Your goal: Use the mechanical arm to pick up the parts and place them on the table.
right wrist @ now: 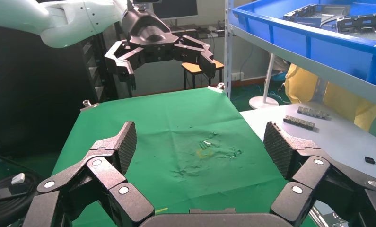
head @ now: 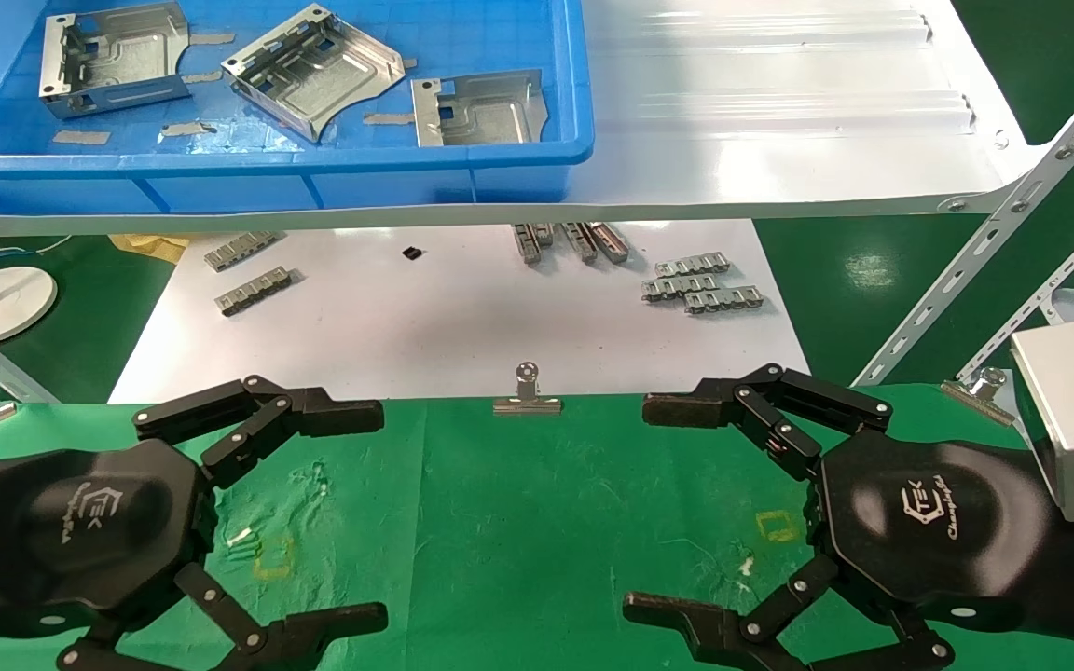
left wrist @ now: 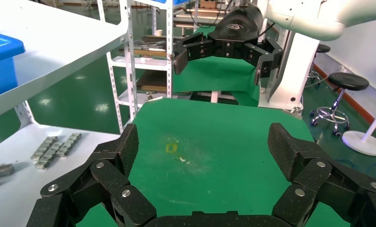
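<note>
Three silver stamped parts lie in a blue bin [head: 537, 154] on the white shelf: one at the left [head: 113, 58], one in the middle [head: 313, 70], one at the right [head: 478, 109]. The green-cloth table [head: 518, 522] lies below in front. My left gripper [head: 360, 513] is open and empty over the table's left side; it also shows in its own wrist view [left wrist: 202, 146]. My right gripper [head: 654, 508] is open and empty over the table's right side, and in its wrist view [right wrist: 200, 146]. Both face each other, well below the bin.
The glossy white shelf [head: 779, 112] overhangs a white sheet [head: 462, 317] holding small grey comb-like strips [head: 700, 284]. A binder clip [head: 527, 391] sits on the table's far edge. Perforated white shelf struts [head: 994, 224] rise at the right. Yellow square marks [head: 777, 525] dot the cloth.
</note>
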Controlling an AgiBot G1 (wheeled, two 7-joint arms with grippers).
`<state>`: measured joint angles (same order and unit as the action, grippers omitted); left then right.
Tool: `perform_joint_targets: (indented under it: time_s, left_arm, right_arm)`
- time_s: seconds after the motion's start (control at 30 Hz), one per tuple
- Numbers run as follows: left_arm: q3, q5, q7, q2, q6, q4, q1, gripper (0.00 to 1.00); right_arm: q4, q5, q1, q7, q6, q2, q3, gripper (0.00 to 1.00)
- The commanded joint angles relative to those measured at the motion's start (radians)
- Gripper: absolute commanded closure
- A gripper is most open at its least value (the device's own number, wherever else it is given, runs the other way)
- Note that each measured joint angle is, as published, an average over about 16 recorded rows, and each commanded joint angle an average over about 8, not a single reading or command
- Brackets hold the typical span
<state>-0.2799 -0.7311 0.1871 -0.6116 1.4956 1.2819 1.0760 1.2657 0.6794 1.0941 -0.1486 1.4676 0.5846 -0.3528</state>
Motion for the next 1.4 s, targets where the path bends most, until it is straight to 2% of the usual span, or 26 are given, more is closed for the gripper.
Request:
perform_joint_targets:
  time_s: [0.03, 1.4]
  left_arm:
    - [0.0, 0.0, 0.0, 0.0, 0.0, 0.0, 0.0, 0.0]
    - [0.003, -0.013, -0.007, 0.002, -0.011, 0.001, 0.016, 0.0]
  right_arm:
    - [0.0, 0.0, 0.0, 0.0, 0.0, 0.0, 0.0, 1.0]
    - [0.0, 0.0, 0.0, 0.0, 0.0, 0.0, 0.0, 1.0]
